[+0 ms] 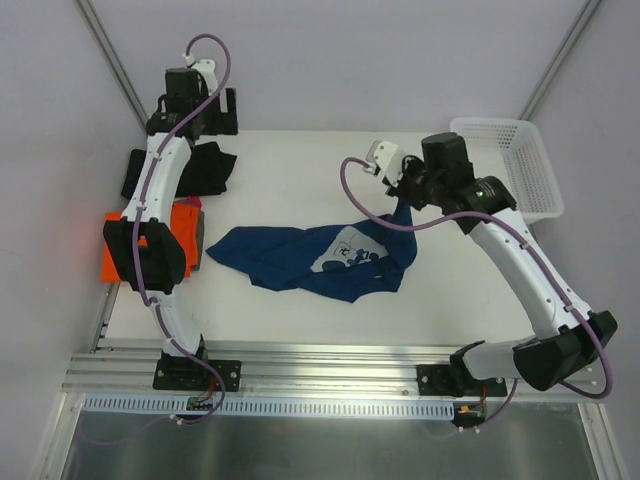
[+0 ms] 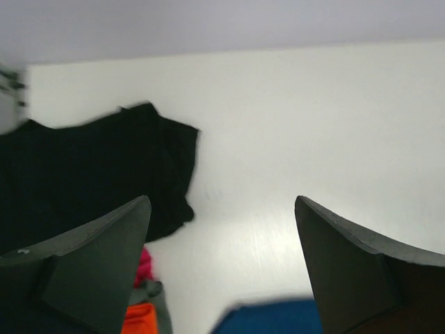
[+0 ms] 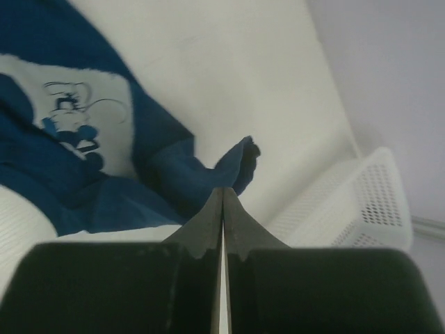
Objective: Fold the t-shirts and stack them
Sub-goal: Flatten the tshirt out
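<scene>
Although all 3 t-shirts are out on the surface, the job looks to be at an early stage, since only the orange one lies on another cloth, a grey one, as if a stack were just begun. The navy t-shirt sprawls crumpled in the middle, its white print facing up, and counts as unfolded. Its right-hand corner is drawn up off the surface to the right gripper. That gripper's jaws are pressed together with the blue cloth rising to their tips, so it appears to be pinching the corner. The black t-shirt sits at the far left in a loose, uneven bundle. The orange t-shirt lies nearer, at the left edge, with squarer outlines that suggest it may be folded already. The left gripper hangs above the bare surface just beside the black t-shirt, jaws spread wide with nothing between them. By that reading, the navy fold, probably the black one, and the rest of the stacking remain.

Much is uncertain. The left arm crosses the orange t-shirt and covers its middle, so its fold cannot be judged, nor whether it touches the black one. A pink scrap shows beside the orange cloth and a grey one beneath it, too small to identify. The right wrist view is blocked low down by the gripper's own body, and how much cloth is caught is hidden. The white basket stands at the far right, apart from the shirts.
</scene>
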Available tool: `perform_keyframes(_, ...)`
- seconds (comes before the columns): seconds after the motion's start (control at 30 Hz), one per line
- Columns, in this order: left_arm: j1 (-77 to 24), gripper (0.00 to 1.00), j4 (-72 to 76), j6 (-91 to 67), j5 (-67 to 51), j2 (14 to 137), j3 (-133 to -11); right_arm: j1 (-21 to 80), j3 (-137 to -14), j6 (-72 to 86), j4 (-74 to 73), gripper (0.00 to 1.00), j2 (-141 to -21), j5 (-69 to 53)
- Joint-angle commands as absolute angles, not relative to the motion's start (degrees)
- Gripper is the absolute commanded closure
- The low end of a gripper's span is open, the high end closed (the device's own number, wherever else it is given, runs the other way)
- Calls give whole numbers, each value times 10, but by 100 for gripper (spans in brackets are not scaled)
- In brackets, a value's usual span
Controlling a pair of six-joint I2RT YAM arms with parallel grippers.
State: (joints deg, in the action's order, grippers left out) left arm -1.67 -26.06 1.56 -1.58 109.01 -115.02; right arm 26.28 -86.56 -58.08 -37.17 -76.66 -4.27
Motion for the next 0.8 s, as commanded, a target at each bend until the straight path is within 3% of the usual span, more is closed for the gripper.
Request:
perform_keyframes(0.0,-42,15,-284,-16,-136,1063,-1092,290,-875,-577,-418,100,-743,-93)
perform_keyframes(0.23,-64,16,-308,-63,-300,1097,-1020,294,-901,-519,-426,100,-733,-101)
perform_keyframes(0.43,-55,11,-297,-89,-239,1092,-1048,280,-987,-569,-301,100,-827,-37)
perform_keyframes(0.57,-35,4,-294,-74,-198,1072,-1118,276,-1153,-584,-293,100,-988,-31)
perform_keyframes(0.6,-33,2,-294,-56,-185,1066,-1128,278,-1294,-574,-307,100,-1081,-32)
perform_keyframes(0.7,-24,1,-293,-25,-137,1035,-1150,314,-1537,-553,-324,100,-1212,-33)
perform_keyframes(0.77,-20,1,-292,-12,-88,1007,-1150,376,-1481,-605,-206,100,-1183,-22)
